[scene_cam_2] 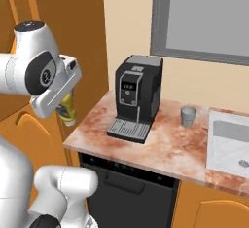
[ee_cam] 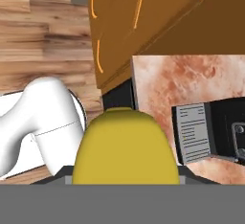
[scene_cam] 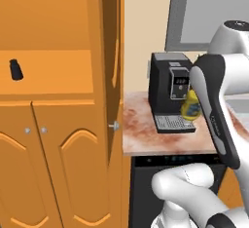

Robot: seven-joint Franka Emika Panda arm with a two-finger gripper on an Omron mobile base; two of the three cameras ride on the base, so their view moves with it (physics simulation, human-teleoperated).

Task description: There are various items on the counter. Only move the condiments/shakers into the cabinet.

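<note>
A black coffee machine (scene_cam_2: 136,95) stands upright on the bench near the wall, its grey drip tray at the front. A small grey cup (scene_cam_2: 187,115) stands to its right, apart from it. Farther right lies a pale sink (scene_cam_2: 228,144). A grey window (scene_cam_2: 204,15) hangs above. A dark dishwasher (scene_cam_2: 131,190) sits beneath.

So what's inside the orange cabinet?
A small black shaker stands on a shelf of the open cabinet. The rest of that shelf looks bare, as far as it is in view. The lower doors are shut, hiding whatever is behind them.
</note>
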